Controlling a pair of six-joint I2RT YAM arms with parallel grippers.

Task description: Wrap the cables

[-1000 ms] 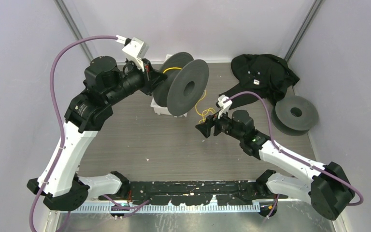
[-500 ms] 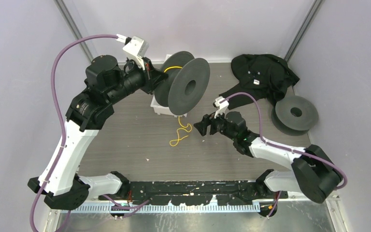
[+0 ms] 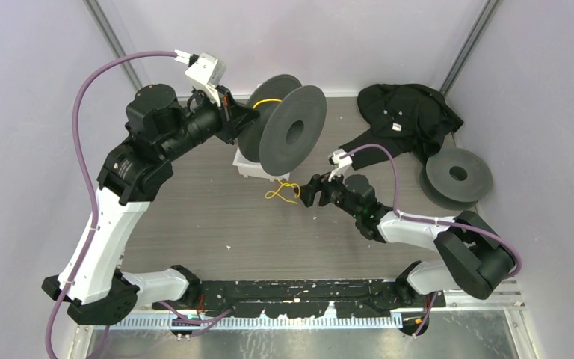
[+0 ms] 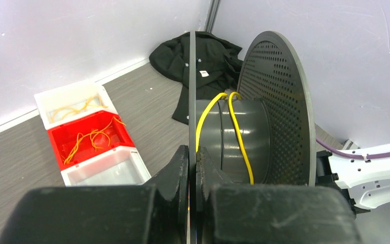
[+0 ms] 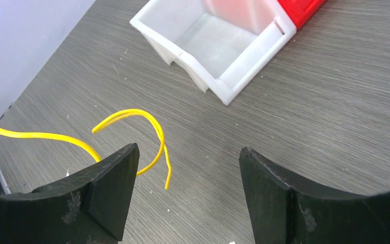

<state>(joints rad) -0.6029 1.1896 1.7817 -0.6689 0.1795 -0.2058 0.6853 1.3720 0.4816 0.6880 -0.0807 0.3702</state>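
Observation:
A thin yellow cable (image 3: 282,191) hangs in loose loops over the table in front of the white bin. Its other end is wound on the hub of a dark grey spool (image 3: 288,133); two yellow turns show in the left wrist view (image 4: 236,132). My left gripper (image 3: 241,120) is shut on the spool's near flange (image 4: 192,101) and holds the spool up. My right gripper (image 3: 308,194) is open and low over the table, just right of the loose loops. In the right wrist view the cable's free end (image 5: 155,145) hangs beside the left finger (image 5: 106,190), not gripped.
A row of white and red bins (image 4: 89,134) stands under the spool, the red one holding more yellow cords. A black cloth (image 3: 407,111) lies at the back right. A second grey spool (image 3: 457,176) lies flat at the right.
The right arm swung left and lowered toward the cable. The loose cable came out from behind the spool over the table, then drew up closer to the bin. The left arm barely moved.

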